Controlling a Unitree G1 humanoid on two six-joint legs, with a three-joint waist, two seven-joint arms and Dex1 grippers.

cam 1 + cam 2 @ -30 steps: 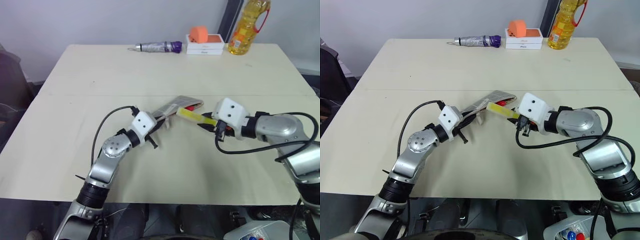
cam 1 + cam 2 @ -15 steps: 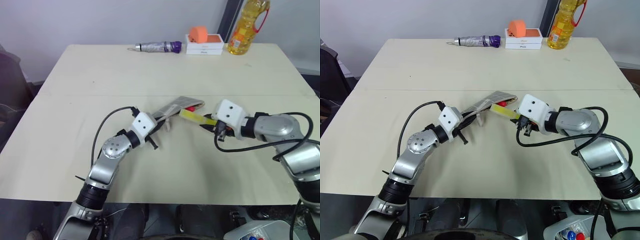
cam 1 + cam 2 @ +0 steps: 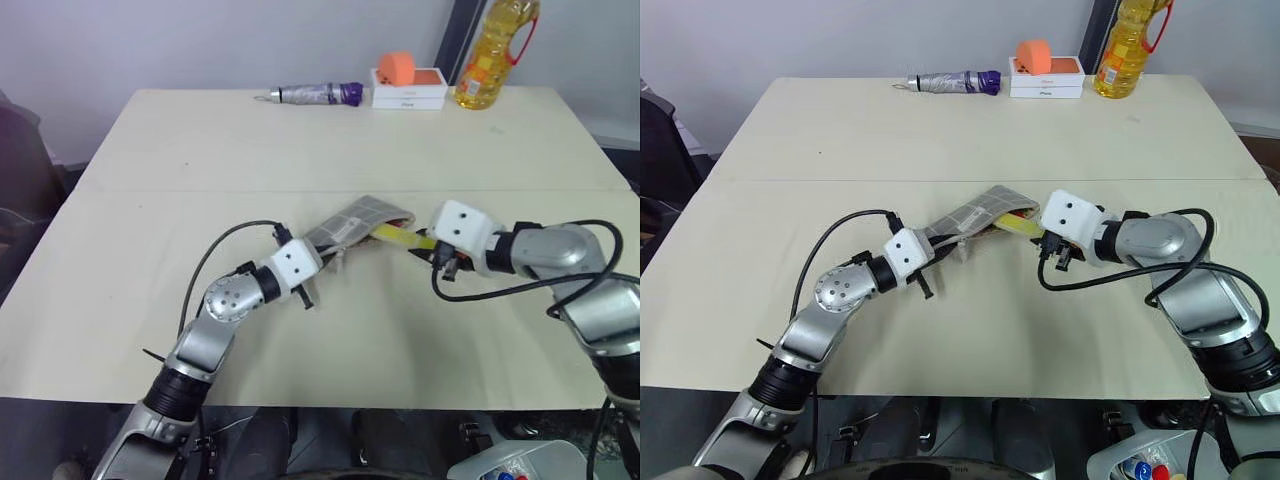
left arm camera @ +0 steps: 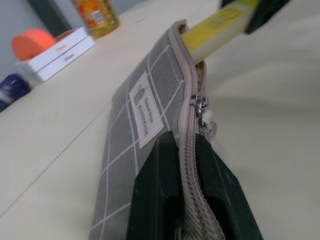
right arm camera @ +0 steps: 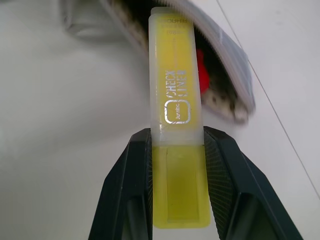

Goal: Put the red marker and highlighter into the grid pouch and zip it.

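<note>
Since a second ago the highlighter [image 5: 176, 90] had gone further into the grid pouch [image 4: 145, 115] — its yellow tip, which had stood just outside the open mouth, now sat inside it, and the pouch had shifted a little toward the right pincer [image 3: 1048, 243].

That right pincer was closed partway on the highlighter, one black finger on each side of its rear end, with the pen reaching straight ahead from between the fingers into the opening. Just beyond the highlighter's side, inside the pouch, a bit of the red marker [image 5: 202, 75] showed.

At the other end of the pouch the left pincer [image 3: 313, 283] was fully shut on the pouch's zipper edge, the two fingers [image 4: 152, 200] pinching the fabric between them. The zip pull [image 4: 201, 106] lay just ahead of those fingertips, with the white label [image 4: 146, 112] beside it on the pouch's face.

Well beyond both pincers, at the far edge of the worktop [image 3: 150, 250], were a folded umbrella [image 3: 312, 94], a white-and-orange box [image 3: 410, 90] and a bottle of oil [image 3: 492, 52].
</note>
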